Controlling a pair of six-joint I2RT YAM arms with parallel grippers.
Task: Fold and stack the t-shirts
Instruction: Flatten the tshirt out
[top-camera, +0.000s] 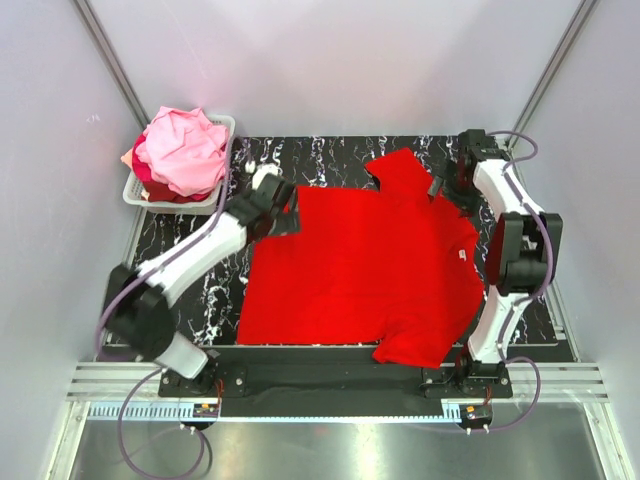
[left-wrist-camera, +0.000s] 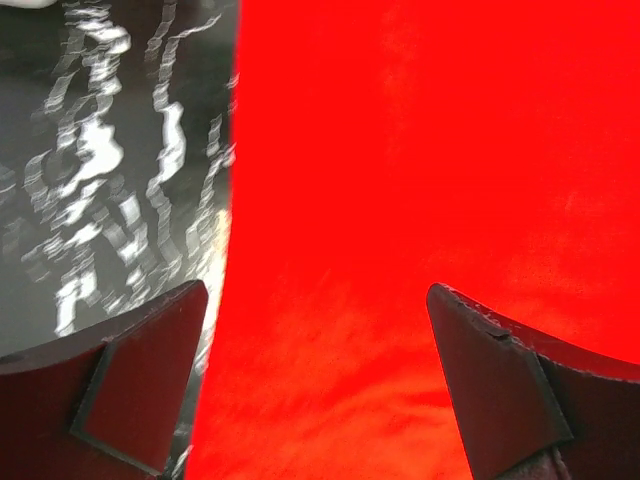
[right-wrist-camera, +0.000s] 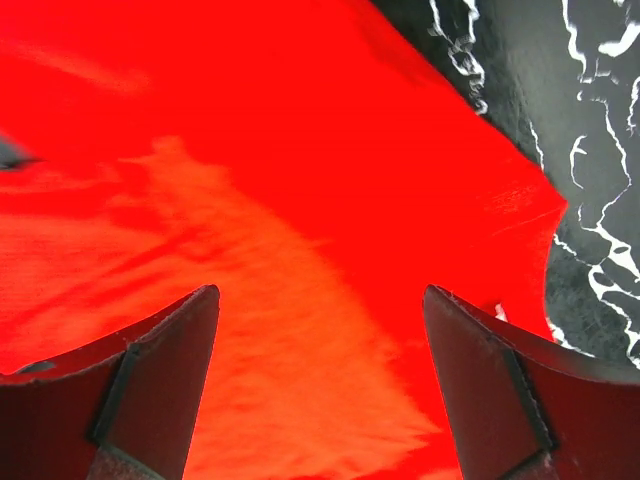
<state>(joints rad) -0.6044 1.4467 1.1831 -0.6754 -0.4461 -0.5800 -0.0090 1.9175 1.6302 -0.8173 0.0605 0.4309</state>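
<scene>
A bright red t-shirt lies spread flat on the black marbled table, its sleeves pointing to the far middle and the near right. My left gripper hovers open over the shirt's far left corner; red cloth fills the gap between its fingers. My right gripper hangs open above the far right part of the shirt, near the sleeve. Red fabric lies under its spread fingers. Neither holds anything. Pink and peach t-shirts are heaped in the basket.
A white slotted basket stands at the table's far left corner. Grey walls close in on both sides and the back. A metal rail runs along the near edge by the arm bases.
</scene>
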